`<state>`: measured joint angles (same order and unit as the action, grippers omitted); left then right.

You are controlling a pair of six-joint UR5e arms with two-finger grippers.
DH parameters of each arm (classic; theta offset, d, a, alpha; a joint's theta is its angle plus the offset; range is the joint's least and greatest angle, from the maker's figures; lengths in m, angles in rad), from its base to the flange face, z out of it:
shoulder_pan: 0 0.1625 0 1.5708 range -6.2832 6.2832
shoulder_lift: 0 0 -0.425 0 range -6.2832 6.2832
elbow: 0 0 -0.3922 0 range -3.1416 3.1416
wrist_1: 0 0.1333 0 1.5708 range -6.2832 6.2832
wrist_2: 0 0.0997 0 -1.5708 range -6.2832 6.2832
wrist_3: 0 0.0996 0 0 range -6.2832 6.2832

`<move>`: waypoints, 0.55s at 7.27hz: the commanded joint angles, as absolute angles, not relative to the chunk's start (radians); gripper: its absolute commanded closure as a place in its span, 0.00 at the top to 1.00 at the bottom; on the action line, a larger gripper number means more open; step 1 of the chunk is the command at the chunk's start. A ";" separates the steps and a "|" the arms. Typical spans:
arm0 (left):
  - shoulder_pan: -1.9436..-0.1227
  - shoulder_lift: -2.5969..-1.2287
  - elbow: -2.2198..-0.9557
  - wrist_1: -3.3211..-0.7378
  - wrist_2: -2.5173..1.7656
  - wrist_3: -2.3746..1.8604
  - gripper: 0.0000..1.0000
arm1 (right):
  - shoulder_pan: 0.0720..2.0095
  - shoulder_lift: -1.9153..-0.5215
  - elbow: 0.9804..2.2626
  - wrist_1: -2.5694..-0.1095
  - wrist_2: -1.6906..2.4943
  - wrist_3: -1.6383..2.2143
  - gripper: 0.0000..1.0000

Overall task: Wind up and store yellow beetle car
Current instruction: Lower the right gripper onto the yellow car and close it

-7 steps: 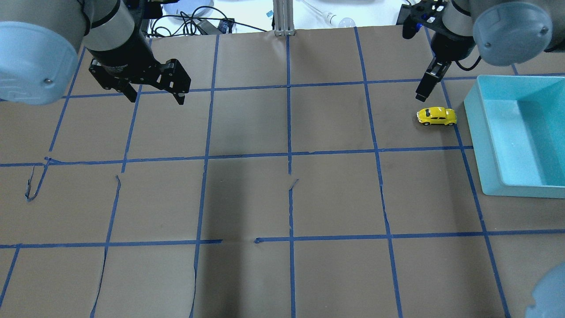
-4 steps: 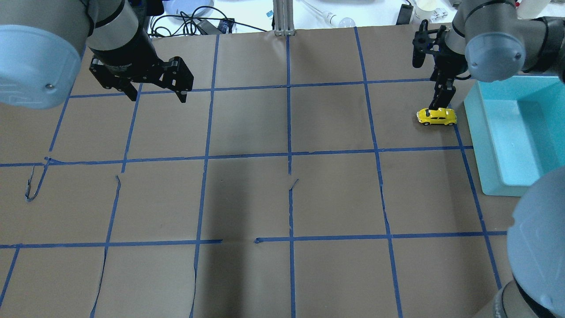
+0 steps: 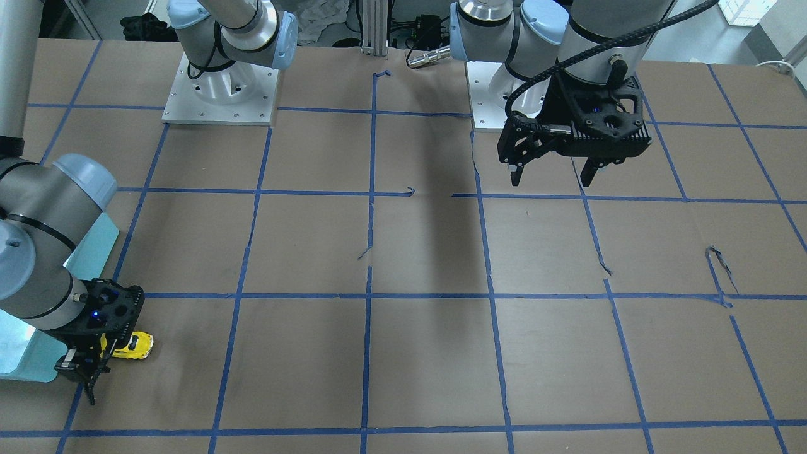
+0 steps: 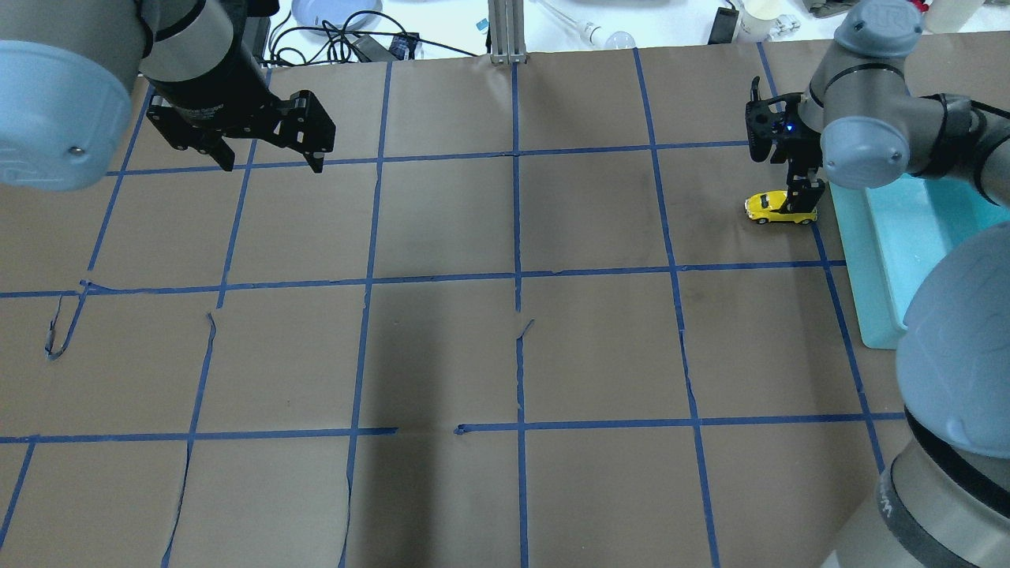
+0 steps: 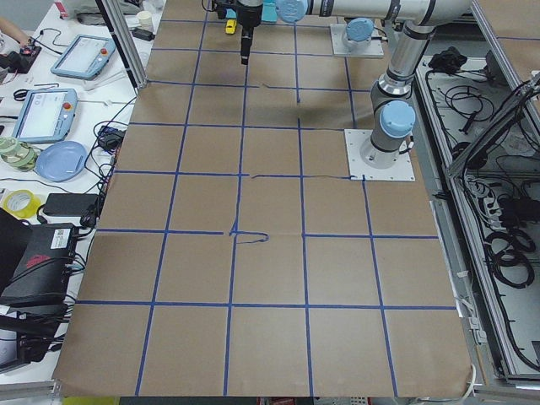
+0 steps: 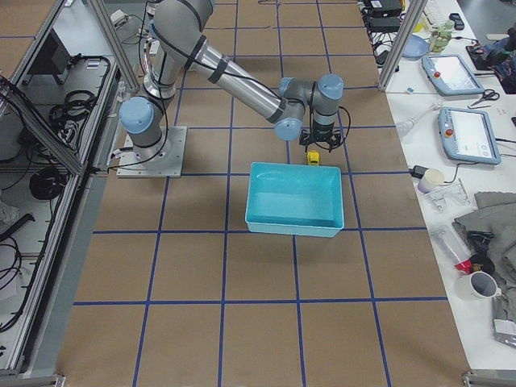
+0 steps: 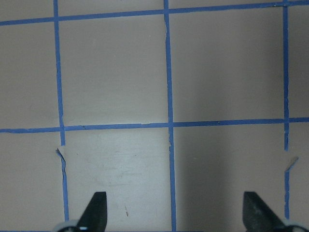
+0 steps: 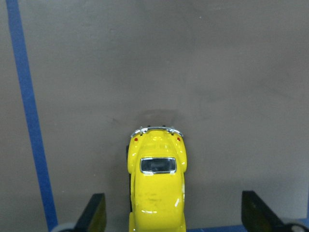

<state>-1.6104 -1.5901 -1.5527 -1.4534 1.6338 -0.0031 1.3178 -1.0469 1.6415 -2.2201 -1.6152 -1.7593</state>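
Note:
The yellow beetle car [image 4: 774, 209] stands on the brown paper just left of the teal bin [image 4: 877, 260]. My right gripper [image 4: 803, 200] is lowered over the car's end nearest the bin. In the right wrist view the car [image 8: 156, 186] lies between the two fingertips [image 8: 94, 212], which stand wide apart and clear of it, so the gripper [image 8: 174, 215] is open. The front-facing view shows the car [image 3: 137, 345] partly behind that gripper [image 3: 94, 372]. My left gripper [image 4: 268, 154] hangs open and empty over the far left of the table; its wrist view [image 7: 176, 212] shows only taped paper.
The teal bin [image 6: 294, 197] is an open tray by the table's right end, partly hidden by my right arm in the overhead view. Blue tape lines grid the paper, torn in places. Cables and clutter lie beyond the far edge.
My right gripper has come down from above and behind the car to hover over it. The car has not moved. My left gripper has barely moved.

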 commanded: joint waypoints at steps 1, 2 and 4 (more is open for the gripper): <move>-1.609 -1.589 -1.551 -1.453 1.635 -0.002 1.00 | 1.316 -1.031 1.670 -2.250 -1.626 -1.784 0.93; -1.611 -1.589 -1.552 -1.453 1.634 -0.002 1.00 | 1.316 -1.031 1.672 -2.249 -1.629 -1.787 0.85; -1.611 -1.589 -1.554 -1.451 1.637 -0.002 1.00 | 1.316 -1.029 1.672 -2.250 -1.641 -1.816 0.45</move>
<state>-1.6105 -1.5886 -1.5526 -1.4517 1.6352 -0.0016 1.3162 -1.0302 1.6711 -2.2484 -1.6343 -1.8003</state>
